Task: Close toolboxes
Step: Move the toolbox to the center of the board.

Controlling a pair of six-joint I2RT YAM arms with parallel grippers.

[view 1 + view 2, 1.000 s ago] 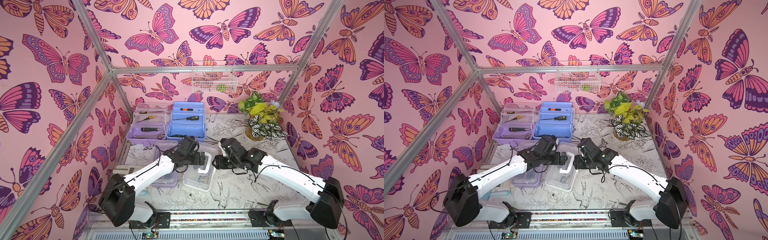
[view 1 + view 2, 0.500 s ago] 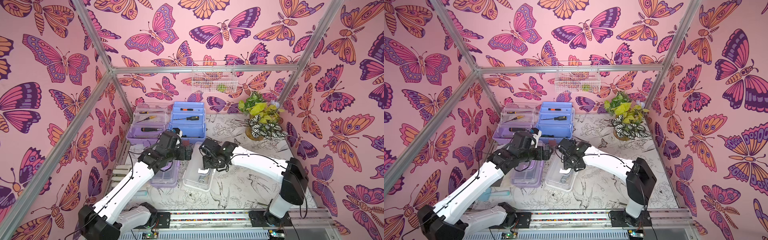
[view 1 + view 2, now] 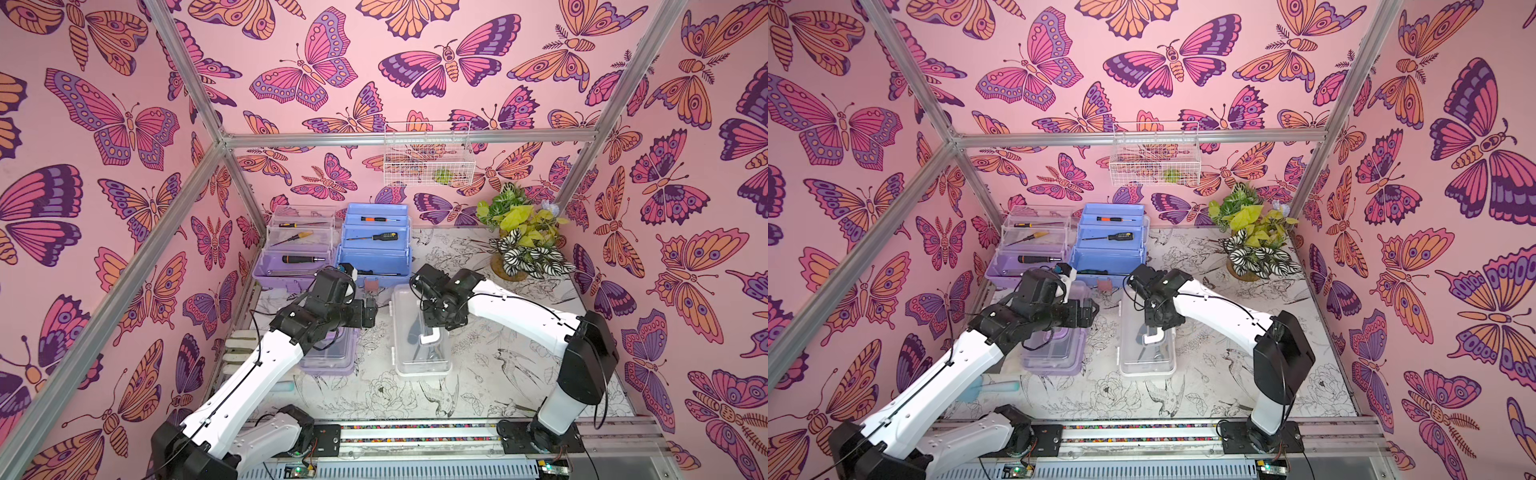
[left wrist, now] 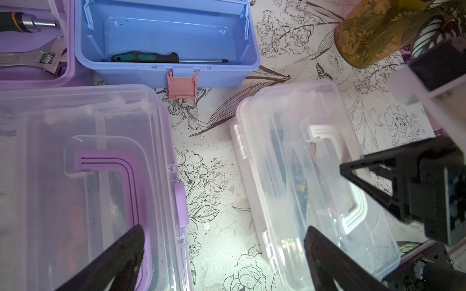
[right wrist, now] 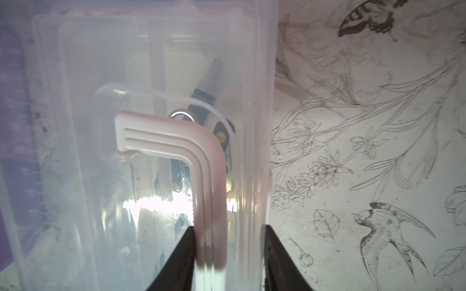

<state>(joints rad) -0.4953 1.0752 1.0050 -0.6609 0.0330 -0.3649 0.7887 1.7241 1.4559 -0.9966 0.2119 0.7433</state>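
Right wrist view looks down on the white plastic toolbox with a clear lid [image 5: 141,63], whose lid lies flat with the flat white handle [image 5: 176,141] folded down on top. The right gripper [image 5: 229,233] has its black fingers [image 5: 179,267] drawn part-way in, one on either side of the handle's side bar and the lid's long rim; whether they press anything cannot be told. In both top views this box sits near the middle of the flower-and-bird printed tabletop [image 3: 478,386], just beside the nearer lilac toolbox with a clear lid [image 3: 332,357], which also has its lid down. A strip of bare table lies between them, and above it the left gripper [image 4: 222,229] hangs spread wide and empty. Against the back wall the second lilac toolbox [image 3: 297,253] and the blue toolbox [image 3: 374,249] stand with tiered trays fanned open, screwdrivers [image 3: 374,237] lying in them. The blue one's pink latch [image 4: 181,85] hangs loose. These cases look light, thin-walled and smooth, so a sideways shove would probably skid them, and the clear lids likely flex. Pressing straight down near the latch edge seems safest. The open pair probably want a hold on the top tray's front rim while the other arm steadies the base.
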